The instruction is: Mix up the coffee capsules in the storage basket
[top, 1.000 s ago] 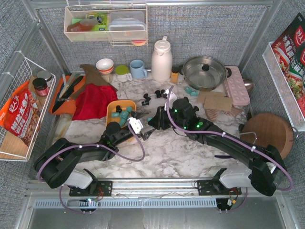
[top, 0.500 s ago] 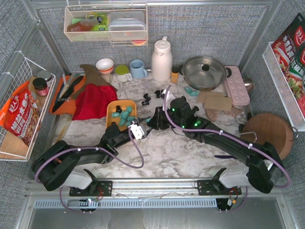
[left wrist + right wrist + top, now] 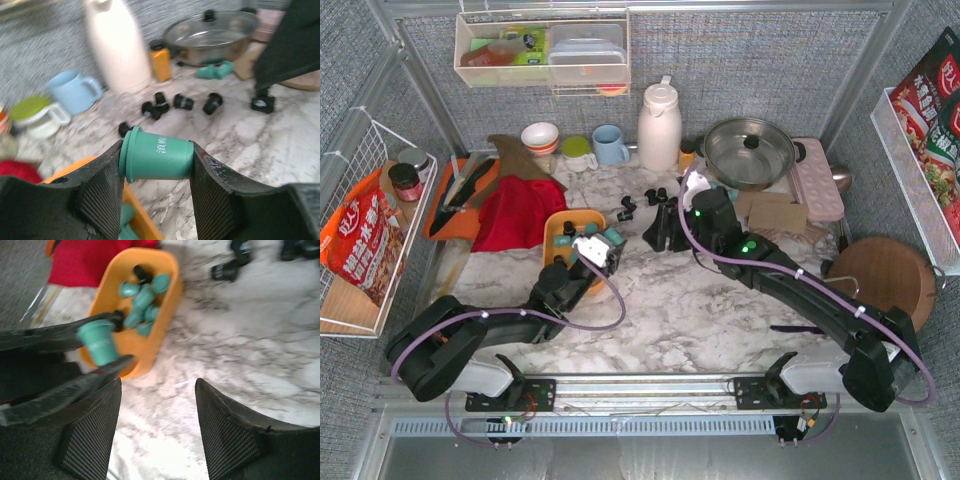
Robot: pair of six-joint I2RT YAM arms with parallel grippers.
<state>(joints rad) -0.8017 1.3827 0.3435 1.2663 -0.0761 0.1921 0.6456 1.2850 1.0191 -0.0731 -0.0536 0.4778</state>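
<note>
Far left: red cloth (image 3: 515, 210) lies on the worktop (image 3: 670, 320), just beside the storage basket (image 3: 150, 347).

Basket contents: a cluster of teal capsules (image 3: 142, 302) bunched mid-basket, plus two black capsules, one at the far end and one at the left side.

Left hand (image 3: 157, 156): clamped on a single teal pod (image 3: 165, 160), fingers pressing its side wall. The pod lies horizontal, with its rim pointing left in the left wrist view and printed characters on its wall. It is held in the air at the basket's right edge, clear of the capsules below.

Right of the basket: loose black capsules (image 3: 625, 210) are scattered on the worktop, some touching each other and one sitting apart, closer to the basket.

Right hand (image 3: 665, 230): fingers wide apart with nothing between them, only bare marble showing in the gap. It hangs over the worktop just right of the loose black ones, with its camera looking back at the basket and the held pod.

Back row: blue mug (image 3: 75, 92), white thermos (image 3: 659, 125), small orange jar (image 3: 160, 65), lidded pan (image 3: 750, 152). Two stray teal capsules (image 3: 215, 70) lie by the pan, well away from the basket.
</note>
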